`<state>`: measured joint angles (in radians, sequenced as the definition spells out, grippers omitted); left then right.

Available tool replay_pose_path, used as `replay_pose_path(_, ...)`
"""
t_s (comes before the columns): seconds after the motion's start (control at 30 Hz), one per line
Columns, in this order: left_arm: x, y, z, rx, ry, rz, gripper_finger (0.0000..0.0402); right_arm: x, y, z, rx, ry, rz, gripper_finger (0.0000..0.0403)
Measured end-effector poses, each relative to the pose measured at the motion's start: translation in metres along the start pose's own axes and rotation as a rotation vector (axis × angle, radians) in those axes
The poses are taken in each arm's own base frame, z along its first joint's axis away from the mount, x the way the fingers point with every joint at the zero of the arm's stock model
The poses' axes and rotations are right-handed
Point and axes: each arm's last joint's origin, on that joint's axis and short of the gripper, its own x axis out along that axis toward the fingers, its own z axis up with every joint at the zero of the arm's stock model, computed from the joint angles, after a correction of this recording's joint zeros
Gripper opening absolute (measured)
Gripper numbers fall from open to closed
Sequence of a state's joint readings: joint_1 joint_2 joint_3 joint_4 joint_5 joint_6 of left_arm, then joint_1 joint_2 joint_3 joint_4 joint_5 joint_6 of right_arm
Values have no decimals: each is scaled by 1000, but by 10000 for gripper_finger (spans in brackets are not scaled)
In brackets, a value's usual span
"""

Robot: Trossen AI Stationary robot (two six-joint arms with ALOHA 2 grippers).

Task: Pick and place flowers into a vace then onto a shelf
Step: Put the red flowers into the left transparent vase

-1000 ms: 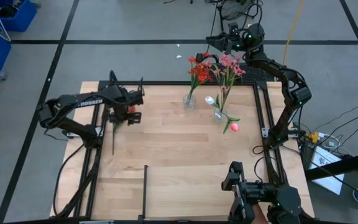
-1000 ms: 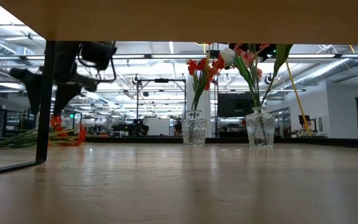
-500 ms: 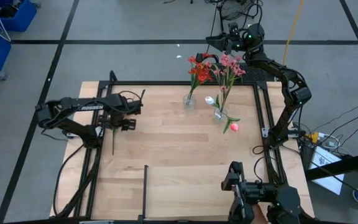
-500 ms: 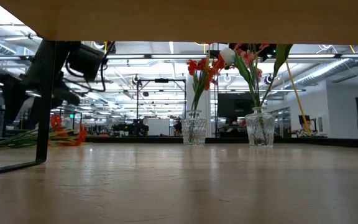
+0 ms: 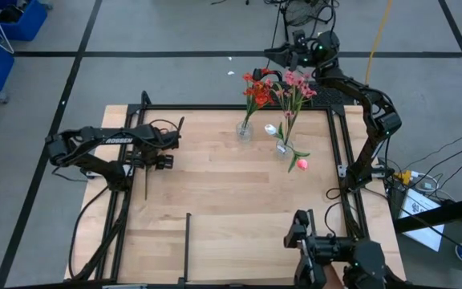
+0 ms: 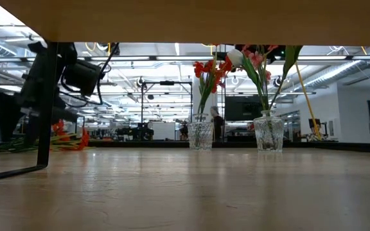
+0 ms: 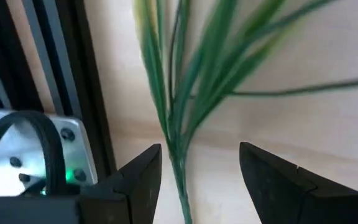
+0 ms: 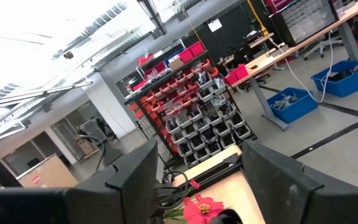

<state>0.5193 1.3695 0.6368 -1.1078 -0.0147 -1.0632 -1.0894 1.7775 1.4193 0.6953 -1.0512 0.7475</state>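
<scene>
L gripper has slid off red blooms down stem, jaws apart astride it | R gripper parked past vases, jaws wide | we regrasp stem next

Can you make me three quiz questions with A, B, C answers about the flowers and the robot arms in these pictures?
1. Where is the pink-red tulip bud?
A. on a stem leaning out of the right-hand vase
B. inside the left-hand vase
C. on the grey floor

2. How many glass vases stand on the table?
A. one
B. two
C. four

3. How are the fingers of the left gripper?
A. shut tight with nothing between them
B. spread, with a green stem between them
C. clamped on a vase

Answers:
1 A: the high view shows the bud on a stem leaning out of the right-hand vase.
2 B: the low view shows that vase and the left-hand vase, and no others.
3 B: the left wrist view shows the green stem running through the gap between the parted fingers.
</scene>
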Motion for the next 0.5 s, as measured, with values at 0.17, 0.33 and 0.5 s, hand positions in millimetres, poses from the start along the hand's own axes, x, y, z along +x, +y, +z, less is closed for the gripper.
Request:
replay_pose_path(0.17,11,0,4,1,2,-55,218,6,3,-3,-2,9,14,226)
replay_pose_path(0.33,16,1,4,-1,9,-80,209,9,5,-4,-3,14,24,226)
replay_pose_path(0.5,13,-4,7,67,-17,-124,132,9,5,-4,3,13,22,226)
